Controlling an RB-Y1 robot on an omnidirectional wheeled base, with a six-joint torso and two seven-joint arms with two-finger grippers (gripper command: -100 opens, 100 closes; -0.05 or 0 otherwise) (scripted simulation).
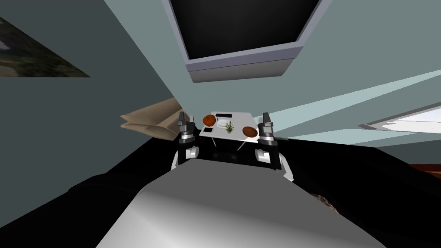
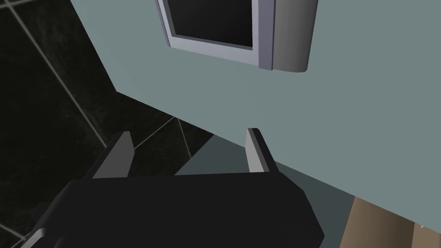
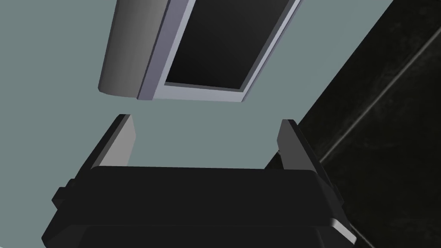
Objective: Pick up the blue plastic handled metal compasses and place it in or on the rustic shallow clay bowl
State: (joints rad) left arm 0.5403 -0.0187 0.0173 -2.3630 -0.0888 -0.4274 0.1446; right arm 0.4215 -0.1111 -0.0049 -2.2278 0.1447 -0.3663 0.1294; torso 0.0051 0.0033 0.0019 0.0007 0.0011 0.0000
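Compasses: too small to tell on table (image 1: 239, 117).
Bowl (image 1: 250, 131): sitting on table's right side.
Left gripper (image 1: 182, 115), right gripper (image 1: 266, 116): both gaping, empty, prob. awaiting approach.

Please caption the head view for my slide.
Left gripper and right gripper, open, before a white table with a brown bowl.
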